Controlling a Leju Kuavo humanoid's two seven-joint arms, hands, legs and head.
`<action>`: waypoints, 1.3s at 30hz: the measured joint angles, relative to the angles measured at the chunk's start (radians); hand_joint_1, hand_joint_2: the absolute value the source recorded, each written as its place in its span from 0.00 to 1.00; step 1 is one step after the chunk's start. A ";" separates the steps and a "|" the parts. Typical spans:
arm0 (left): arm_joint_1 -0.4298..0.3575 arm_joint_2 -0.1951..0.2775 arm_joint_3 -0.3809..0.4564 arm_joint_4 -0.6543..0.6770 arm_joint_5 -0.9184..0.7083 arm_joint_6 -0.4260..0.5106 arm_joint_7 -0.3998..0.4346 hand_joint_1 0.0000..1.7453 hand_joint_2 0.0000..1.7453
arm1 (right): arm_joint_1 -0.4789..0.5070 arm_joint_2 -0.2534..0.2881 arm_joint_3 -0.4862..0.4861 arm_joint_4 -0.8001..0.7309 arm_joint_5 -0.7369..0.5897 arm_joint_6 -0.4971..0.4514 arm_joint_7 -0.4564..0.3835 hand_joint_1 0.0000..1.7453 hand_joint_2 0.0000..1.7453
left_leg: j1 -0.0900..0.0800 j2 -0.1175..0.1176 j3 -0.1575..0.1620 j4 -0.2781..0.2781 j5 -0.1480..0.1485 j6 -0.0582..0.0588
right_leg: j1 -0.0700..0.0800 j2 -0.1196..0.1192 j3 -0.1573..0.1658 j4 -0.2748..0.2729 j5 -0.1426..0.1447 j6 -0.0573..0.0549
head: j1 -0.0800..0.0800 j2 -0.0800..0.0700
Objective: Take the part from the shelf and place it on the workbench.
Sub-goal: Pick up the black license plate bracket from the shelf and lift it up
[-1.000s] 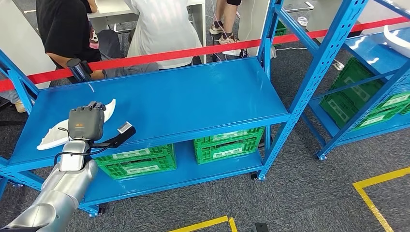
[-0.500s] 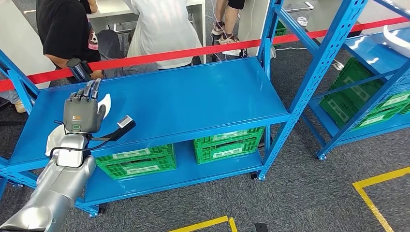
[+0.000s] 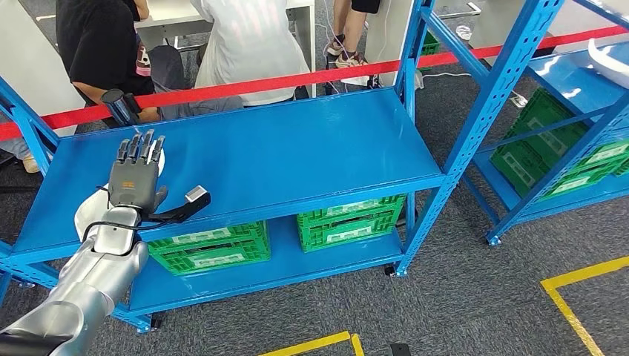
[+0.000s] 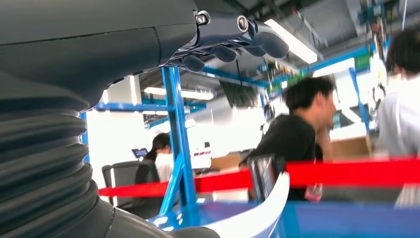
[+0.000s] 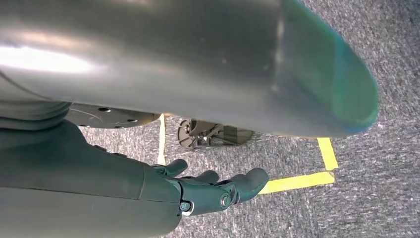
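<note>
Since the left hand (image 3: 136,180) hovers with fingers stretched apart and holds nothing, you see the white part (image 3: 87,210) lying under it on the blue shelf (image 3: 297,148); it looks thin, stiff, light and smooth; take it across the broad middle, not the pointed tip.

A: Head view sits high, facing forward and down over the blue shelf (image 3: 259,156) and carpet.

B: Left wrist view?

A: Close behind the left hand (image 4: 233,37), low near the shelf deck, facing the red tape (image 4: 346,171). Both share tape and shelf post.

B: Right wrist?

A: Tight behind the right hand (image 5: 213,191), facing the carpet.
</note>
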 joint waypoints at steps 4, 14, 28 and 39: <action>-0.018 0.007 -0.012 0.029 -0.002 -0.073 0.010 0.00 1.00 | 0.000 0.000 0.000 0.000 0.002 0.002 0.001 0.00 0.00 | 0.000 0.000 0.000 0.000 0.000 0.000 | 0.000 0.000 0.000 0.000 0.000 0.000 | 0.000 0.000; -0.052 0.043 -0.044 0.077 0.009 -0.226 0.072 0.00 1.00 | 0.000 0.000 0.000 0.000 0.004 -0.004 0.001 0.00 0.00 | 0.000 0.000 0.000 0.000 0.000 0.000 | 0.000 0.000 0.000 0.000 0.000 0.000 | 0.000 0.000; -0.063 0.079 -0.010 0.116 0.091 -0.479 0.186 0.00 1.00 | -0.001 0.001 -0.001 0.003 0.020 -0.022 -0.002 0.00 0.00 | 0.000 0.000 0.000 0.000 0.000 0.000 | 0.000 -0.001 0.000 0.000 0.000 0.000 | 0.000 0.000; -0.065 0.084 0.010 0.118 0.073 -0.496 0.227 0.54 1.00 | -0.017 0.001 -0.001 0.003 0.021 -0.047 -0.017 0.00 0.00 | 0.000 0.000 0.000 0.000 0.000 0.000 | 0.000 -0.001 0.000 0.000 0.000 0.000 | 0.000 0.000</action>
